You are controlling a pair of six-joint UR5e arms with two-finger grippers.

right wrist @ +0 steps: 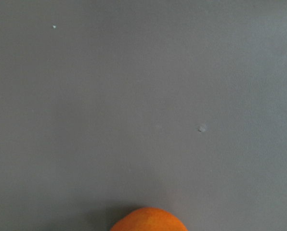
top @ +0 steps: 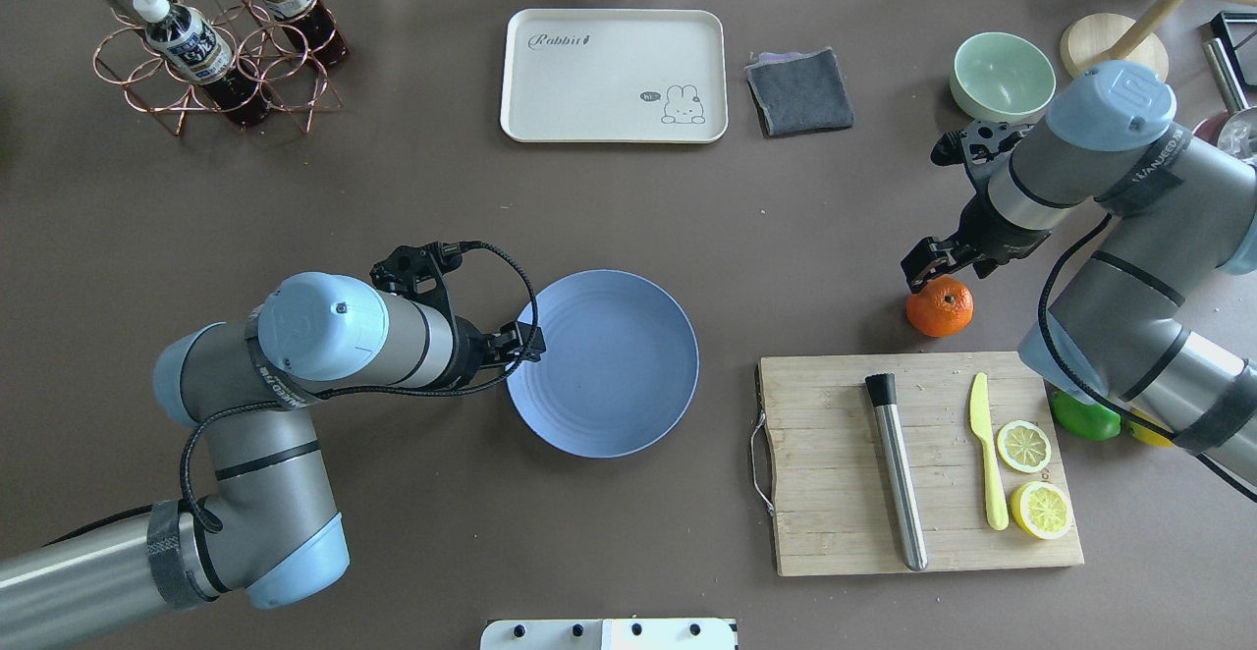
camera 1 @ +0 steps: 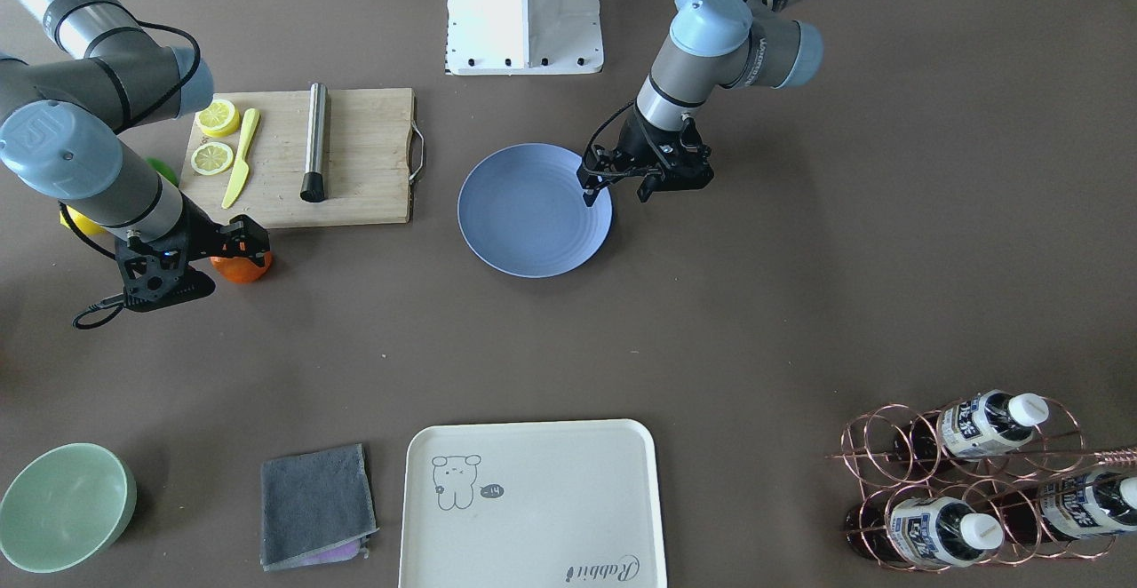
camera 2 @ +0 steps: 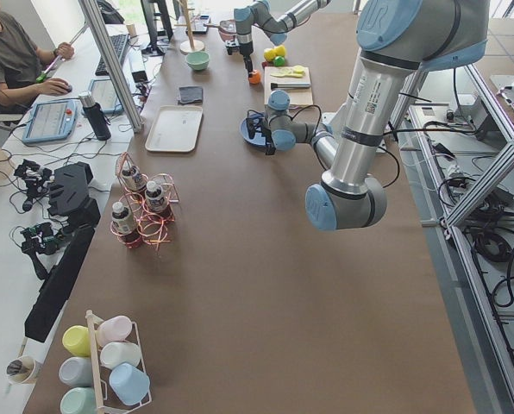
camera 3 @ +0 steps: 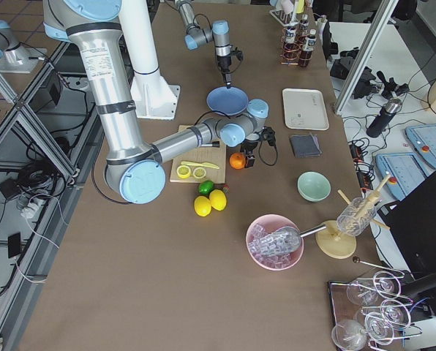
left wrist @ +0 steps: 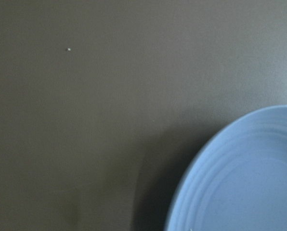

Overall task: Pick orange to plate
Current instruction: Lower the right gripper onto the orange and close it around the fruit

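Note:
The orange (top: pixel 940 307) rests on the brown table just beyond the cutting board's far edge. My right gripper (top: pixel 940 270) hangs directly over it, fingers apparently open to either side; in the front-facing view the gripper (camera 1: pixel 240 249) covers the orange's (camera 1: pixel 243 269) top. The right wrist view shows only the orange's upper edge (right wrist: pixel 148 219). The periwinkle plate (top: pixel 609 365) lies empty at the table's middle. My left gripper (top: pixel 522 341) hovers open at the plate's left rim, and the plate (left wrist: pixel 249 183) fills the left wrist view's lower right corner.
A wooden cutting board (top: pixel 835 473) holds a steel rod (top: pixel 896 473), a yellow knife (top: pixel 987 454) and two lemon halves (top: pixel 1023 446). A lime (top: pixel 1085 419) sits by the right arm. Farther off stand a green bowl (top: pixel 1002 76), grey cloth (top: pixel 800 90), cream tray (top: pixel 614 76) and bottle rack (top: pixel 211 41).

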